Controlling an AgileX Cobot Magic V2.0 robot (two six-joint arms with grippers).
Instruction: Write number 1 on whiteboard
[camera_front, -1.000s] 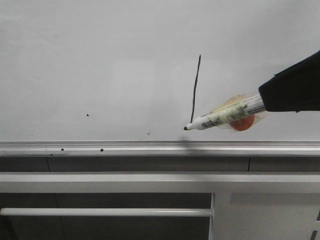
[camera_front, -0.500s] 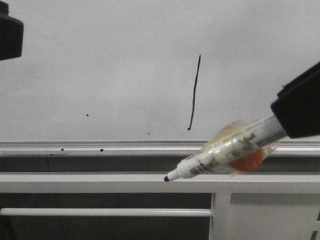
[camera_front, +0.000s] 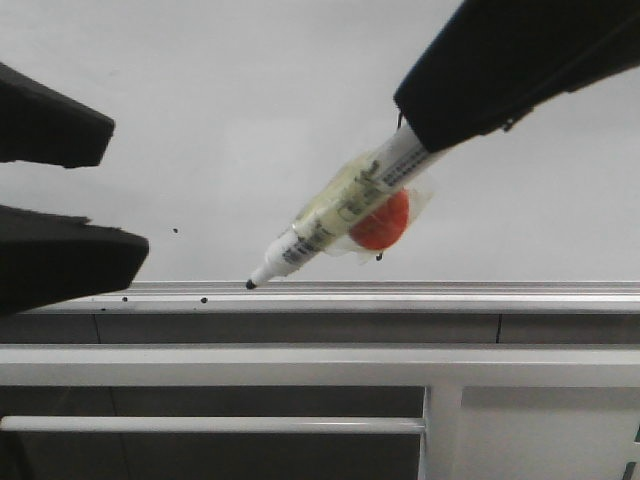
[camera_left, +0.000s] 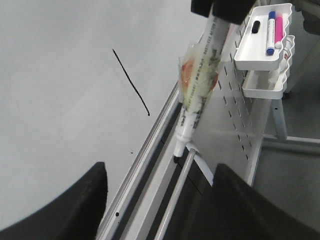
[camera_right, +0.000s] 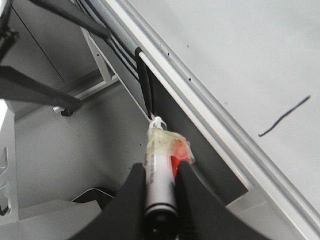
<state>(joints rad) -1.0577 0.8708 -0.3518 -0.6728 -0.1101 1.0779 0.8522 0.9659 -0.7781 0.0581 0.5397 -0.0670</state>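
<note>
With the number 1 (camera_left: 130, 81) already standing on the whiteboard (camera_front: 200, 100), our right gripper (camera_right: 160, 176) clamps the uncapped marker (camera_front: 335, 220) while our left gripper (camera_front: 85, 205) gapes empty beside it, so a careless swing could smear stray ink.

- The number 1 (camera_left: 130, 81): thin black slanted stroke, drawn on the board above its rail.
- The whiteboard (camera_front: 220, 120): plain glossy white, silver-edged, few black specks.
</note>
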